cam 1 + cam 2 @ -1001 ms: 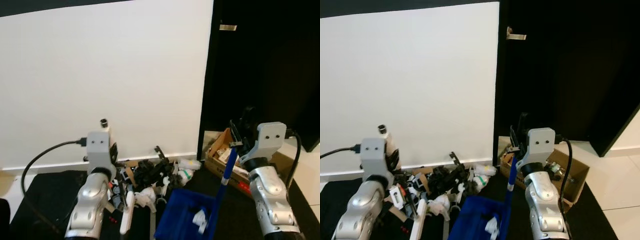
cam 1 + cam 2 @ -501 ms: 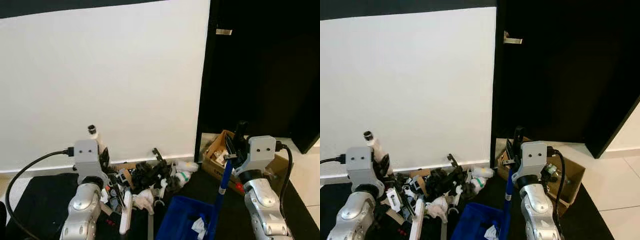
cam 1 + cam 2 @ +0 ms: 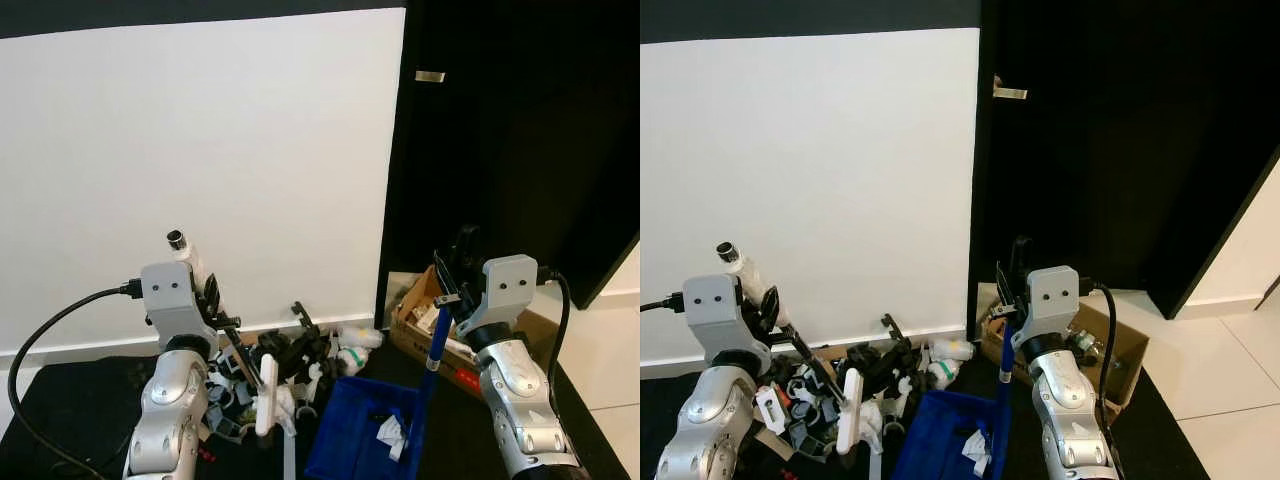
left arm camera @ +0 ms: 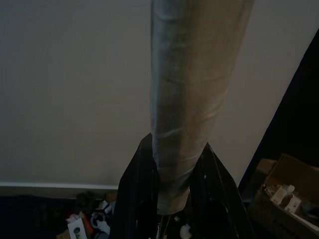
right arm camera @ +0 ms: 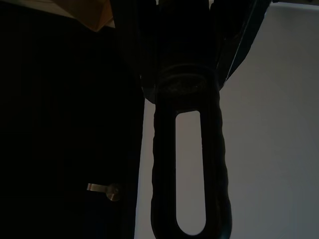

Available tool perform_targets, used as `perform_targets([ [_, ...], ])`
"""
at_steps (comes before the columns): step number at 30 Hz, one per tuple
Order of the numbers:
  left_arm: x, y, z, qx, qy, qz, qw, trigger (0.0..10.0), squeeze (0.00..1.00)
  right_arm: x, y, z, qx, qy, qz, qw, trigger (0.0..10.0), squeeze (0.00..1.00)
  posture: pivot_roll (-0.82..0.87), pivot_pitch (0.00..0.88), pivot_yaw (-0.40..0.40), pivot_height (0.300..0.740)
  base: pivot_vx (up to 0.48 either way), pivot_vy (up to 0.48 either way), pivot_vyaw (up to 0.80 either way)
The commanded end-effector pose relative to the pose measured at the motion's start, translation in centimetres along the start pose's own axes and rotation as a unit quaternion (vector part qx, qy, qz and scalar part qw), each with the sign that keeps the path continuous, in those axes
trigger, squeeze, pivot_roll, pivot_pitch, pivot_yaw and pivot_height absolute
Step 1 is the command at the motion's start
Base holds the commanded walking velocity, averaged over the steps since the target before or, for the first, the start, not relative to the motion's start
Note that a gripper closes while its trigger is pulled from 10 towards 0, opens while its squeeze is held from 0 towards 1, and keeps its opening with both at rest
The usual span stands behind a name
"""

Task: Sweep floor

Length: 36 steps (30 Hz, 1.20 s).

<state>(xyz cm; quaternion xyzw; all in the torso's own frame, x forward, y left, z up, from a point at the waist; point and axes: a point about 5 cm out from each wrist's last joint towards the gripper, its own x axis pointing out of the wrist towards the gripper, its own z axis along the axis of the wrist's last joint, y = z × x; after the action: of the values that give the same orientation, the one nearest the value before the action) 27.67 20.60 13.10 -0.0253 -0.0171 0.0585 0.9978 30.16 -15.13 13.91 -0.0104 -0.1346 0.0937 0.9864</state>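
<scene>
The debris pile lies against the wall — the dustpan sits just right of it. The cardboard box stands further right, before the door.

No legible text, seemingly

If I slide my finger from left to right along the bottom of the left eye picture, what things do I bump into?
Black cable → left arm → pile of rubbish → blue dustpan → right arm.
</scene>
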Motion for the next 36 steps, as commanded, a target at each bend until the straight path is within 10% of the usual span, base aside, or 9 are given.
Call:
perform_targets([
  [1, 0.31, -0.53, 0.45, 0.007, -0.008, -0.003, 1.000, 10.0, 0.00, 0.36, 0.26, 0.47, 0.000, -0.015, 0.004, 1.000, 10.0, 0.00, -0.02, 0.036, 0.035, 0.740, 0.000, 0.000, 0.00],
  [19, 0.24, -0.62, 0.20, 0.024, -0.001, -0.002, 1.000, 10.0, 0.00, 0.55, 0.67, 0.41, 0.005, -0.012, 0.016, 1.000, 10.0, 0.00, -0.02, 0.049, 0.026, 0.740, 0.000, 0.000, 0.00],
  [36, 0.54, -0.93, 0.15, 0.028, 0.003, -0.007, 1.000, 10.0, 0.00, 0.36, 0.73, 0.24, 0.005, -0.009, 0.016, 1.000, 10.0, 0.00, -0.02, 0.050, 0.033, 0.740, 0.000, -0.432, 0.00],
])
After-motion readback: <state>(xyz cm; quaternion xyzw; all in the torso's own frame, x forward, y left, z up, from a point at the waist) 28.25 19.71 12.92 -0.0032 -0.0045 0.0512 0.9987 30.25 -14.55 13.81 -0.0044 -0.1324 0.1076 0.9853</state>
